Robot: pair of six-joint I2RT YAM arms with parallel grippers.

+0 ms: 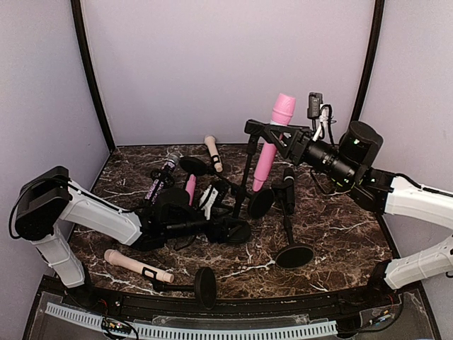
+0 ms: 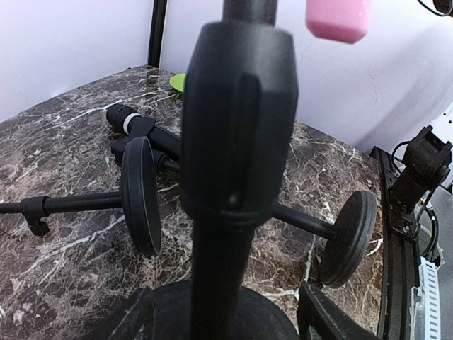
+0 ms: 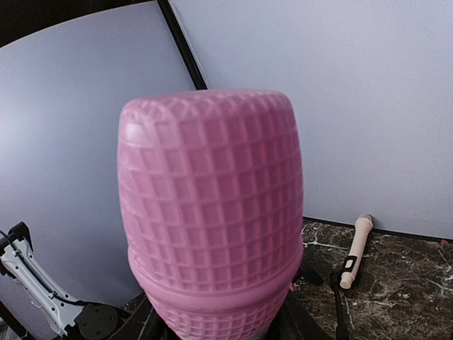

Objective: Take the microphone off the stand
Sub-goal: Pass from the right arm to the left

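1. The left wrist view shows the stand [image 2: 237, 120] pole collar, close and dead ahead of the left gripper [image 1: 204, 225]. The pink microphone [image 2: 338, 18] tail hangs up-right of it, clear of the pole.
2. The left arm lies low and is stretched to the stand's foot. Cannot tell whether its fingers press the pole.
3. In the right wrist view the mesh head fills the middle of the frame.
4. The right gripper [image 1: 263, 132] is raised with its forearm level, pinching the tilted microphone just below the head.

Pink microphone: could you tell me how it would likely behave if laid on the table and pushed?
Probably stiff: the microphone is straight, no sag. Its round body would likely roll on the smooth table, curving since the head is wider. The ribbed head should aid grip.
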